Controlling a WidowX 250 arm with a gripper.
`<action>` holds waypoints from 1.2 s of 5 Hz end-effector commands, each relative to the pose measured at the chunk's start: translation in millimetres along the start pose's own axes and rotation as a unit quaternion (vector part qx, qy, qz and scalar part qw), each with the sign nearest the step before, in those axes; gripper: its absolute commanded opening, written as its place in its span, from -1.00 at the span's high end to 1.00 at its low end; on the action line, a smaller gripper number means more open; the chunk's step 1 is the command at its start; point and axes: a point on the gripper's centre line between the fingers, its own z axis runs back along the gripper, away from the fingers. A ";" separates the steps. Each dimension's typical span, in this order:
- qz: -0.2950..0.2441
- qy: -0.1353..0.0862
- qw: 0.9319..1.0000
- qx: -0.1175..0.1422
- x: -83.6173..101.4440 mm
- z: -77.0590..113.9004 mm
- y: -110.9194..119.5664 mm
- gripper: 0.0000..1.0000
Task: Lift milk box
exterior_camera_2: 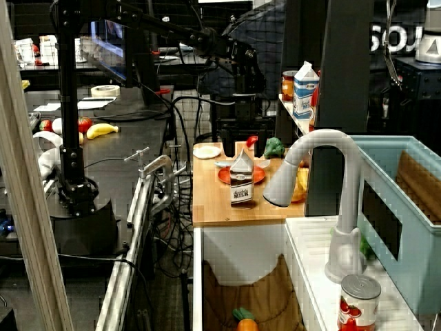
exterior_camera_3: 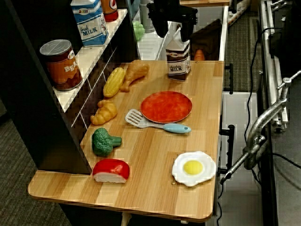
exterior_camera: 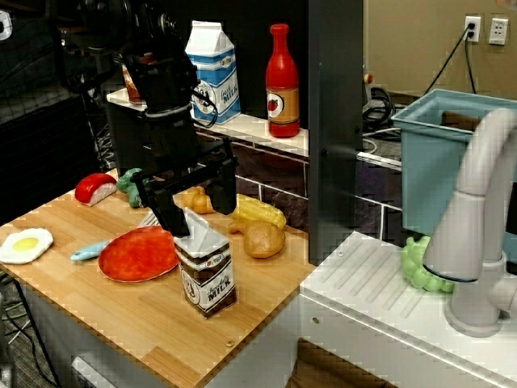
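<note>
The milk box is a small brown carton with a white peaked top. It stands upright on the wooden table near its sink-side edge, and also shows in the side view and the overhead view. My gripper hangs right over it and is open. One black finger is on each side of the peak, at the height of the carton's top. In the overhead view the gripper straddles the peak with gaps on both sides. The carton rests on the table.
A red plate lies right beside the carton, with a spatula next to it. A croissant, corn and a drumstick lie toward the shelf. The shelf holds a taller blue-and-white carton and a red bottle. A faucet stands past the table edge.
</note>
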 end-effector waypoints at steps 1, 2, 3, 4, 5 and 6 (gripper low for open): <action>0.024 0.005 1.000 -0.001 2.0 1.7 -8.5 -1.00; 0.032 -0.007 0.999 0.023 5.2 -9.0 -10.6 -1.00; 0.022 -0.024 0.998 0.048 3.7 -16.6 -10.1 -1.00; 0.011 -0.011 0.999 0.034 2.0 -16.7 -8.8 1.00; -0.010 -0.013 0.999 0.030 -1.9 -13.8 -8.2 1.00; -0.037 -0.022 0.999 0.019 -9.4 -9.7 -5.2 1.00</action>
